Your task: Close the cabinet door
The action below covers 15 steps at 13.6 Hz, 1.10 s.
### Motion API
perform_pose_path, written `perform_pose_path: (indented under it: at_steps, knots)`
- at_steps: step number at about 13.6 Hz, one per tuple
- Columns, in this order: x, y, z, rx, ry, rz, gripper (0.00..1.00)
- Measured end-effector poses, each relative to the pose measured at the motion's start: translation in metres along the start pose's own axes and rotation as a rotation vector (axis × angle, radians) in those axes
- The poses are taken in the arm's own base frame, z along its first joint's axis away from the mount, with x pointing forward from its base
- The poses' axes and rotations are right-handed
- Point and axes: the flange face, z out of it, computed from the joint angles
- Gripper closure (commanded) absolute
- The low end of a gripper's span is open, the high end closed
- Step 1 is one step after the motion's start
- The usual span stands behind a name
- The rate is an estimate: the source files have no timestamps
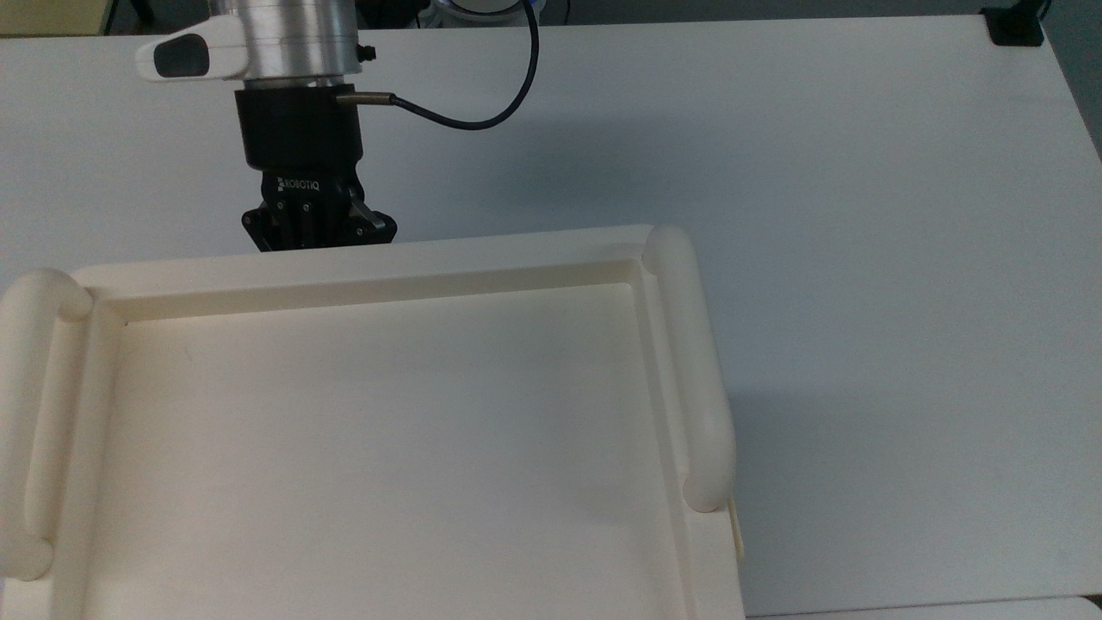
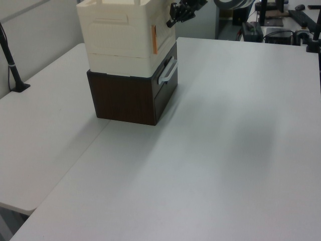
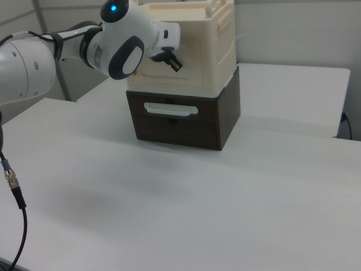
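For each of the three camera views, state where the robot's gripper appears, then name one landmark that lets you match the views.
Top view: gripper in the upper left, just above the cabinet's far rim.
Left view: gripper at the top centre, by the cabinet's upper right corner.
Right view: gripper in the upper centre, against the cabinet's front.
Shared landmark: the cream cabinet.
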Motion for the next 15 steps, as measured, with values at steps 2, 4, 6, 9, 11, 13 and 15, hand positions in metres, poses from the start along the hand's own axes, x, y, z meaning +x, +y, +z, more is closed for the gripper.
perform_pose_path:
  at_steps: [2, 4, 6, 9, 11, 13, 15]
  knots:
    - [0.001, 0.0, -0.001, 0.001, 0.002, -0.001, 1.0]
    - [0.0, 0.0, -0.001, -0.001, -0.004, -0.008, 1.0]
    - [-0.006, 0.001, -0.001, -0.022, -0.07, -0.053, 1.0]
    - [-0.018, 0.004, -0.014, -0.086, -0.249, -0.165, 1.0]
    - [-0.022, 0.009, -0.035, -0.138, -0.356, -0.228, 0.96]
    - [-0.026, 0.015, -0.064, -0.191, -0.466, -0.291, 0.73]
    - [-0.032, 0.018, -0.097, -0.255, -0.567, -0.337, 0.09]
